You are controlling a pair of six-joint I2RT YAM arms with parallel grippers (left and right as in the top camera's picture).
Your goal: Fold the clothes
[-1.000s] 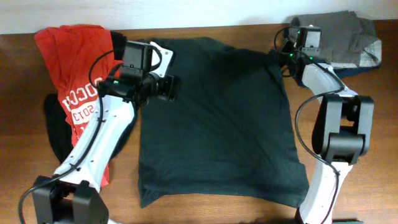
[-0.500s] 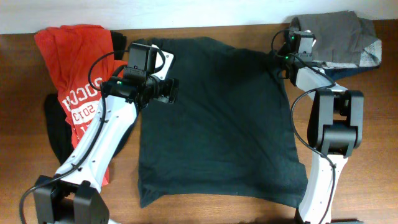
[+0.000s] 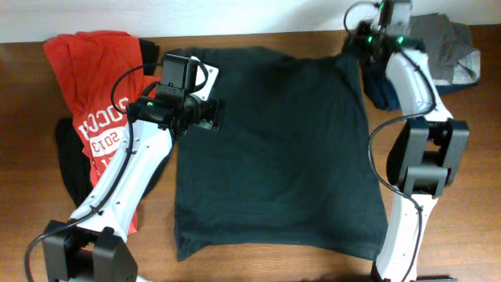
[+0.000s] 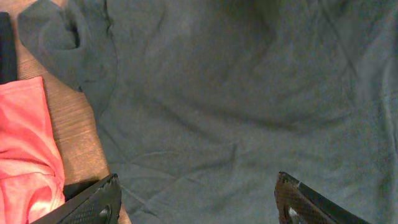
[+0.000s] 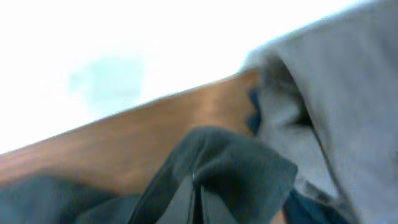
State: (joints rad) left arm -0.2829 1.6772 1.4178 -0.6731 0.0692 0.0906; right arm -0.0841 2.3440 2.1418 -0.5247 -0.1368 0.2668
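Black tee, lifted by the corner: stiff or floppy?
Likely floppy: the black T-shirt lies flat with soft creases, so it should drape, not hold shape. Its corner bunches in the right pincer, suggesting thin, light cloth. Most of it rests on the table, so it may drag when pulled.

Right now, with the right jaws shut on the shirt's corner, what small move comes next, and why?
Probably keep lifting the black T-shirt's corner with the right gripper: the left jaws hang open above the cloth, while the right gripper pinches the opposite top corner.
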